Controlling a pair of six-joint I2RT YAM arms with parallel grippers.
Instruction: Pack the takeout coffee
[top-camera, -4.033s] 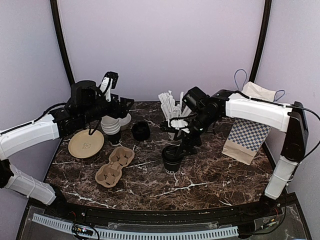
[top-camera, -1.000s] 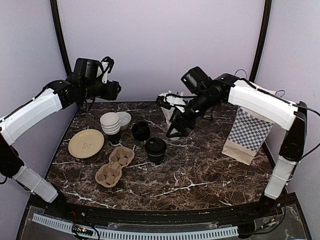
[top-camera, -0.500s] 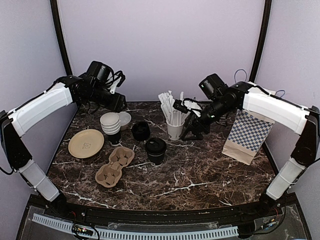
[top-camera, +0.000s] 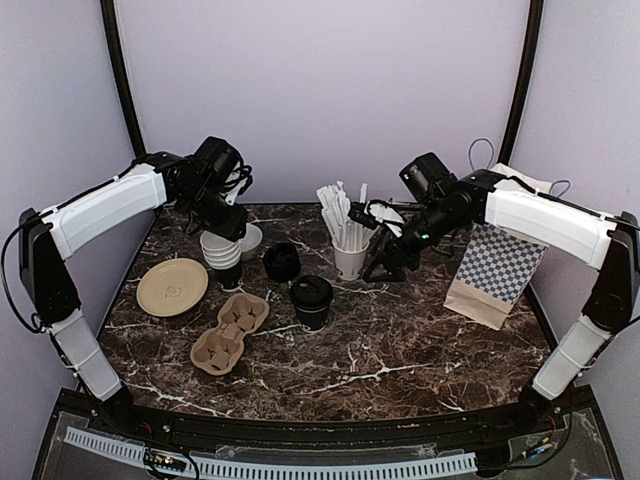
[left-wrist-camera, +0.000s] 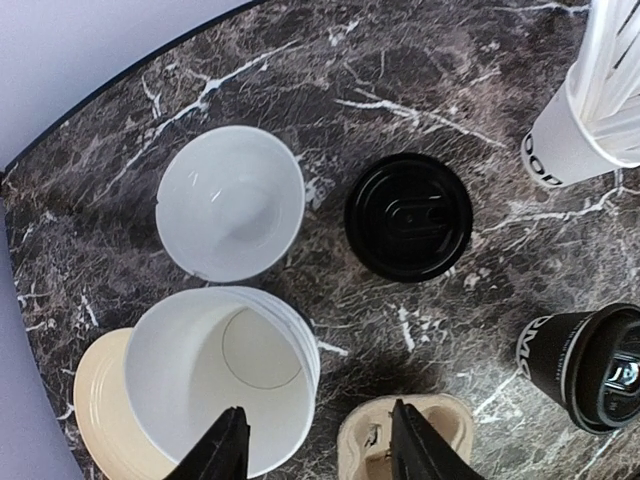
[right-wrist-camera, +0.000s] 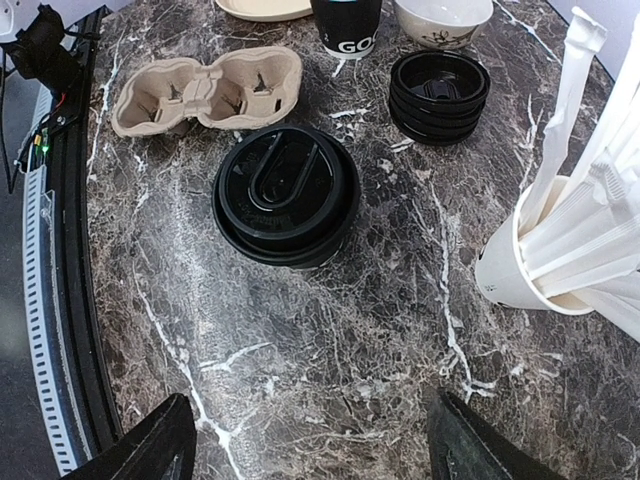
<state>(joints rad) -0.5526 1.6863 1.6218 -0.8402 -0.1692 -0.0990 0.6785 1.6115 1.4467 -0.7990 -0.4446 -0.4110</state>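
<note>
Left arm (top-camera: 100, 205) and right arm (top-camera: 540, 215) lean inward over the table (top-camera: 420, 340), jaws apart, empty.

Your left wrist view clips the takeout coffee (left-wrist-camera: 590, 365) at its right edge. The cup carrier (left-wrist-camera: 365, 445) runs off the bottom edge.

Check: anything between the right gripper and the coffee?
Nothing visible. In the right wrist view, only bare table lies between the open right gripper and the coffee. The straw cup stands off to the side, clear of that line.
</note>
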